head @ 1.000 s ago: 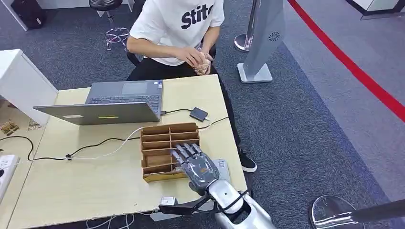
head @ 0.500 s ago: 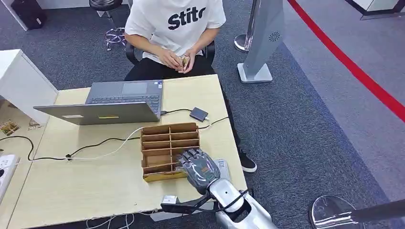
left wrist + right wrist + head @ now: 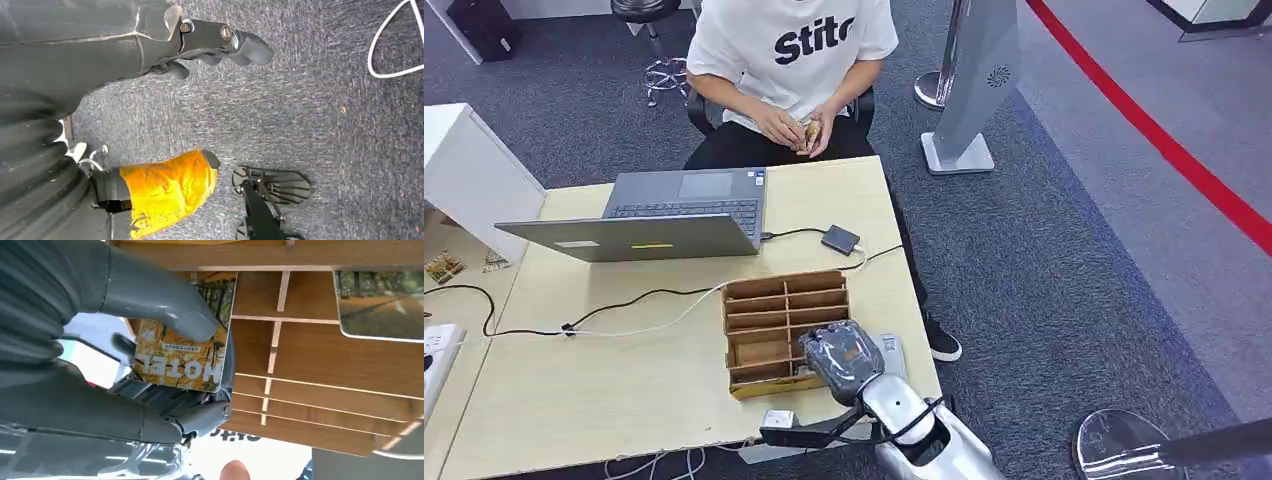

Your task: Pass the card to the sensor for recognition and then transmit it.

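My right hand point(image 3: 842, 357) sits curled over the near right corner of the wooden divided card box point(image 3: 769, 312) on the table. In the right wrist view that hand point(image 3: 150, 365) pinches a yellow hotel card point(image 3: 182, 347) between thumb and fingers, just above the box compartments point(image 3: 320, 365). Another card point(image 3: 380, 305) lies in a compartment of the box. A small dark card sensor point(image 3: 840, 239) lies on the table beyond the box, cabled to the laptop point(image 3: 664, 213). My left hand point(image 3: 220, 45) hangs beside my body over the carpet, fingers apart and holding nothing.
A person sits at the far side of the table point(image 3: 604, 380) in a white shirt point(image 3: 794, 50), fingering something small. Cables point(image 3: 614, 305) run across the tabletop. A white cabinet point(image 3: 469, 170) stands left. A grey stand point(image 3: 969, 90) and red barrier belt point(image 3: 1154, 130) are right.
My right hand has curled its fingers over the box's near corner and closed on a card. The box has shifted slightly toward the right. The person's hands moved in front of their chest.
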Tool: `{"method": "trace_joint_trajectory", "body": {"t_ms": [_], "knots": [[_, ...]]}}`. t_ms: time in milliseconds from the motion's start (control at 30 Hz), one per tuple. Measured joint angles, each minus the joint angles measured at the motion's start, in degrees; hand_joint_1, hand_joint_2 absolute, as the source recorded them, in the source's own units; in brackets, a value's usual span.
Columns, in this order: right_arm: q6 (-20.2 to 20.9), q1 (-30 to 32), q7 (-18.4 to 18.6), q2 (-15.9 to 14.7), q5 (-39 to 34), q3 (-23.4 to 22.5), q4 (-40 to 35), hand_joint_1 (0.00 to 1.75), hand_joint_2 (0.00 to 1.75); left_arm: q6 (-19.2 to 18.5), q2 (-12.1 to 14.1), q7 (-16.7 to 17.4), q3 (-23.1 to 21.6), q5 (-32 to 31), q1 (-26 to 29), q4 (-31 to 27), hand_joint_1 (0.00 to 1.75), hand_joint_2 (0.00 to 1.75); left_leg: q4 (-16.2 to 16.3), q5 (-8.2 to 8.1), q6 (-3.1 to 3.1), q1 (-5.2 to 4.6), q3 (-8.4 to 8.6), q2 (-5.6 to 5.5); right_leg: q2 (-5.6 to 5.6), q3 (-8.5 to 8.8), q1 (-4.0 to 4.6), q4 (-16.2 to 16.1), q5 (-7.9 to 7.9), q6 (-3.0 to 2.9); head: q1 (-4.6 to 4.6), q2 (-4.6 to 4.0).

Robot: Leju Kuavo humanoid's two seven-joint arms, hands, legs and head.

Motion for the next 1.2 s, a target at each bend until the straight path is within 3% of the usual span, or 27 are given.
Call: {"method": "trace_joint_trajectory", "body": {"t_ms": [133,367,567,700,900,1033,1200], "knots": [[-1.67,0.51,-0.79,0.00,-0.02,-0.22,-0.83,1.75,1.75,0.00,0.00,0.00,0.00,-0.13,0.01,0.00,0.00,1.75,0.00,0.00,0.00,0.00,0.00,0.00,0.00,-0.01,0.00,0.00,0.00,0.00,-0.02,0.00],[-11.30,3.22,-4.50,0.00,-0.28,-1.90,-8.67,1.75,1.75,0.02,-0.06,-0.17,0.00,-0.39,0.04,0.00,0.00,1.75,0.00,0.00,0.00,0.00,-0.01,0.00,0.00,-0.01,0.00,0.00,0.00,0.00,-0.02,0.00],[-16.25,4.84,-7.43,0.37,-2.03,-3.69,-14.79,1.75,1.75,0.09,-0.22,-0.26,0.00,-0.79,0.02,0.00,0.00,1.75,0.00,0.00,0.00,0.00,-0.01,0.00,0.00,0.00,0.00,0.00,0.00,0.00,0.00,0.00],[-12.61,1.85,-9.64,1.62,-4.48,-4.13,-15.45,1.75,1.75,0.00,-0.22,-0.24,0.00,-2.25,-0.28,0.00,0.00,1.75,0.00,0.02,0.01,0.00,0.02,0.08,0.07,-0.01,0.00,0.03,0.03,-0.01,-0.02,0.00],[-5.31,-9.55,-10.93,5.53,-9.75,-3.67,-9.61,1.75,1.75,-0.13,-0.39,1.33,-0.48,-4.81,-2.37,0.02,0.00,1.75,0.00,0.17,-0.08,0.01,0.01,0.07,0.09,-0.03,0.00,0.12,0.17,-0.08,-0.02,0.00],[-0.51,-21.03,-5.98,9.35,-10.53,-3.10,-1.12,1.75,1.75,-0.66,-0.66,2.97,-1.79,-6.82,-4.24,0.02,0.00,1.75,0.00,0.28,-0.07,0.01,-0.01,0.07,0.10,-0.11,0.00,0.18,0.25,-0.09,-0.02,0.00],[0.85,-34.23,1.45,12.92,-12.90,-3.04,10.72,1.75,1.75,-1.18,-1.33,4.22,-3.39,-8.53,-6.37,0.04,0.00,1.75,0.02,0.35,-0.08,0.01,-0.03,0.02,0.05,-0.10,0.00,0.19,0.28,-0.08,0.00,0.00]]}}
